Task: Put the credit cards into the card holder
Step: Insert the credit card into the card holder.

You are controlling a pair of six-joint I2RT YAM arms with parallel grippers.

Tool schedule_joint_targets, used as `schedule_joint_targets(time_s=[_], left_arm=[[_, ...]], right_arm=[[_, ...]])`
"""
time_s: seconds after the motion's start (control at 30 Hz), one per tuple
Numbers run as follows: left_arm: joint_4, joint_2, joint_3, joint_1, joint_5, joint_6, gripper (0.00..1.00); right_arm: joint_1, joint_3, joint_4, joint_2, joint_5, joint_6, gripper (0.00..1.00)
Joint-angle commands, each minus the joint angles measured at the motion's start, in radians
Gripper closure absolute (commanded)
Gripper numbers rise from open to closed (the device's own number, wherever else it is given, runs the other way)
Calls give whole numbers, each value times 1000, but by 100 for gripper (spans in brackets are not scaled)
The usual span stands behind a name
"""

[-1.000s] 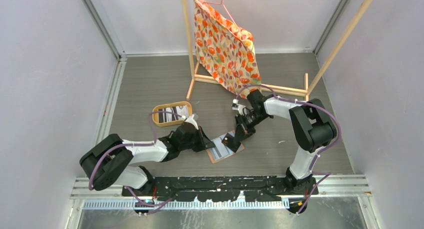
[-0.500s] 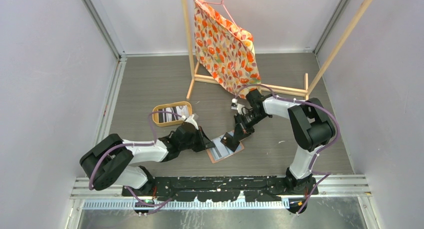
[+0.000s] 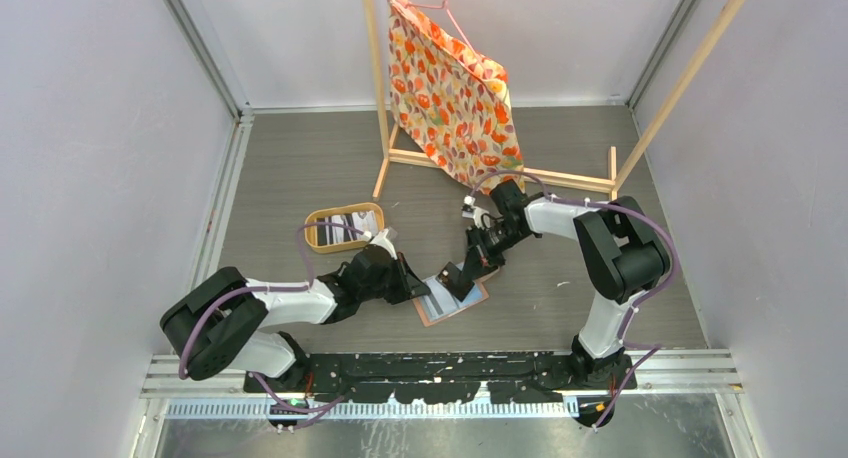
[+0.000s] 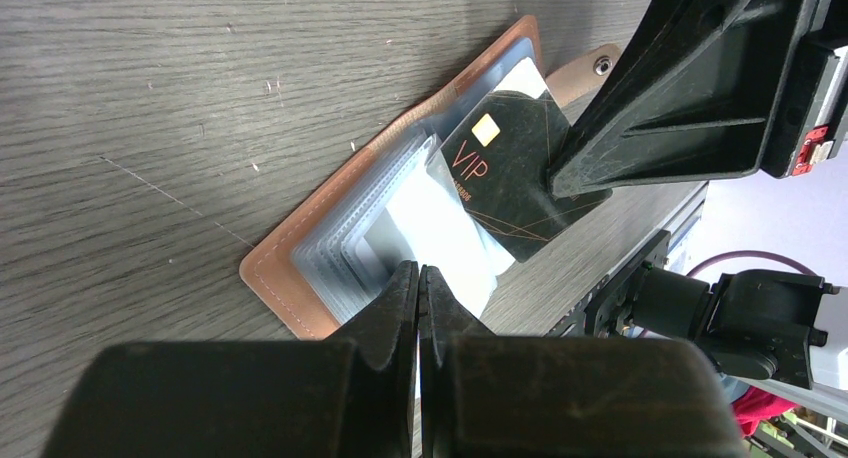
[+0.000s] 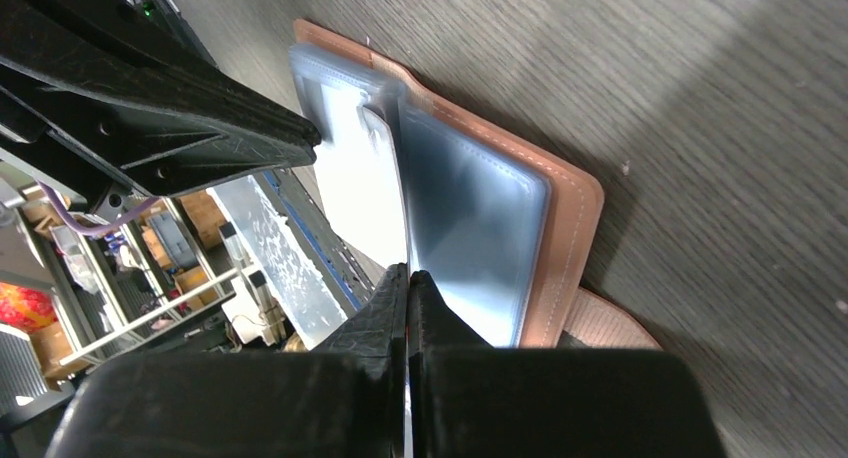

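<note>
While your right gripper [image 5: 408, 278] is clamped tight on one corner of the black card [image 4: 500, 173], that card hangs tilted just above the open card holder [image 4: 290, 278], its free end, by the look of it, already started into one of the clear sleeves. You have the holder lying flat and unfolded on the table [image 4: 150, 98], snap tab toward the right arm's side.

Your left gripper [image 4: 418, 276] has its jaws fully together at the holder's near edge, tips down on the fanned sleeves. You cannot tell from these views whether it pinches a leaf or only presses it.

One white card [image 4: 440, 233] appears to sit in a sleeve already, so count that as probably done.

Left to do, as you should judge it: slide the black card fully into its pocket, then fetch the rest. Beyond the holder on the left arm's side, well apart from it, the tray [image 3: 308, 230] holds what look like more credit cards [image 3: 350, 225]; their number is too small to read.
</note>
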Motion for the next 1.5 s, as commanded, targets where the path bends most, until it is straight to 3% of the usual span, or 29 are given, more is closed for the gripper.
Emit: schedule_joint_targets(time_s=[0.0,0.33,0.8,1.47], left_arm=[[27,10,-13,-3,-3,1,99],[36,7,-18,-3,-2,0,100],[47,9,-24,-3,-1,-2,99],[58,10,-28,-3,0,-3,99]], right_arm=[[16,-22,76,6,9,47,99],[17,-165,316,-75,32,201,99],[56,-233,442,-118,66,218,99],[53,-245,423,-94,100,160,96]])
